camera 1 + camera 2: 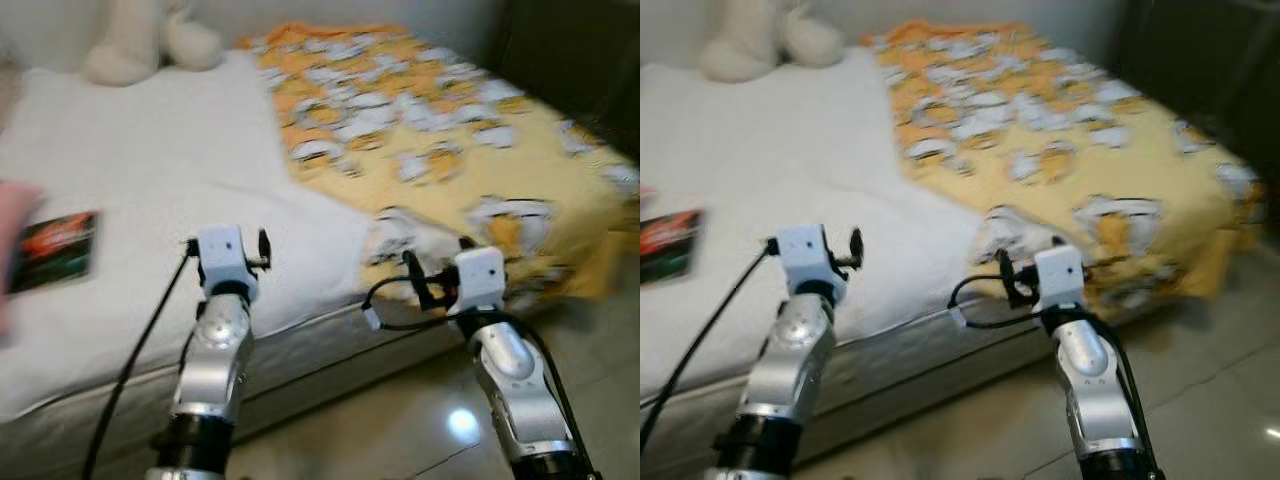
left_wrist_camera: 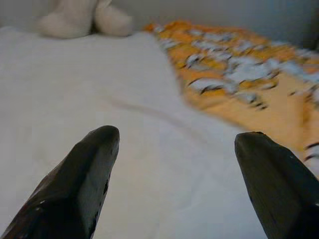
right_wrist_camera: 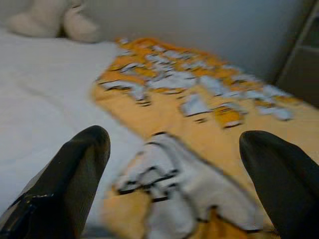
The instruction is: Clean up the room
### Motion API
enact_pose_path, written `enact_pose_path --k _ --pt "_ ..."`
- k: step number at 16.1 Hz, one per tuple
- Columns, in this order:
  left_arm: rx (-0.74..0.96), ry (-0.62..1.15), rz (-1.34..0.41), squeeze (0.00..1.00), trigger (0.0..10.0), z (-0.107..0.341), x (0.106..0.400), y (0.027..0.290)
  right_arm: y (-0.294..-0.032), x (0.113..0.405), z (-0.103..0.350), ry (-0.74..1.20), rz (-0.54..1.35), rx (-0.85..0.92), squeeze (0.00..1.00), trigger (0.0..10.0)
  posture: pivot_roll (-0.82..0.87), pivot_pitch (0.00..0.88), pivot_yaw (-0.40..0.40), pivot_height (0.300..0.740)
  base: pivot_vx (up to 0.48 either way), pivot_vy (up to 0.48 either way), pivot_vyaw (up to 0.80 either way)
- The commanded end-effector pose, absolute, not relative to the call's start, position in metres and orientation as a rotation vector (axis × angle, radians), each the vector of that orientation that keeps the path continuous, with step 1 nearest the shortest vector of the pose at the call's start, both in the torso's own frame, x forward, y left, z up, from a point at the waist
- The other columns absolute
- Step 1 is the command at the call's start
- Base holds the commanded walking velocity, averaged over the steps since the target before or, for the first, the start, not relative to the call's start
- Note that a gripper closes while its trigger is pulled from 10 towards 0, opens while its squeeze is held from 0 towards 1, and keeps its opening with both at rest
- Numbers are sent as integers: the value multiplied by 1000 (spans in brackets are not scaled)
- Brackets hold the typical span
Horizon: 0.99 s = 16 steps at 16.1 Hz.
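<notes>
Both the left tool (image 2: 174, 144) and right tool (image 3: 174, 144) gape released over the bed (image 1: 150, 170): smooth white sheet, rumpled yellow patterned blanket (image 1: 450, 130), plush cream toy (image 1: 140, 40), glossy flat book (image 1: 55, 250).

— How many beds?
— One wide bed with a white sheet (image 1: 150, 170).

— Blankets on that bed?
— One yellow-orange blanket printed with white and grey patches (image 1: 450, 140), over the bed's right half.

— Soft toys?
— One cream plush toy (image 1: 150, 38), at the head of the bed.

— Books or packets?
— One flat dark rectangle with a red picture (image 1: 55, 250), near the bed's left edge.

— And arms?
— Two silver arms, so two grippers: the left gripper (image 2: 174, 144) and the right gripper (image 3: 174, 144), each with two black fingers set wide apart.
</notes>
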<state>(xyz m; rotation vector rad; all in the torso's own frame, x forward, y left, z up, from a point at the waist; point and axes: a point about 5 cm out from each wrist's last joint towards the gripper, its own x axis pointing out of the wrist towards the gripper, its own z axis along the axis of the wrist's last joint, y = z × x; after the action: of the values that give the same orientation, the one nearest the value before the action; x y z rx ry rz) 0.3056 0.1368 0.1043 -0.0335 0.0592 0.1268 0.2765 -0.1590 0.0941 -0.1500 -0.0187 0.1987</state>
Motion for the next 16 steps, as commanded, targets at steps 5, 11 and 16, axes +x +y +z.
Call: enact_pose_path --k 5,11,16 --pt "-22 79 142 0 10000 100 311 141 -152 274 94 -28 219 -133 0 10000 -127 0 30 723 303 -369 -651" --pt "108 122 197 0 10000 91 314 150 -144 272 90 -21 261 -120 0 10000 -126 0 33 723 262 -114 -311" --pt "90 99 233 0 10000 100 326 168 -140 265 87 -18 300 -128 0 10000 -135 7 39 723 401 48 0"
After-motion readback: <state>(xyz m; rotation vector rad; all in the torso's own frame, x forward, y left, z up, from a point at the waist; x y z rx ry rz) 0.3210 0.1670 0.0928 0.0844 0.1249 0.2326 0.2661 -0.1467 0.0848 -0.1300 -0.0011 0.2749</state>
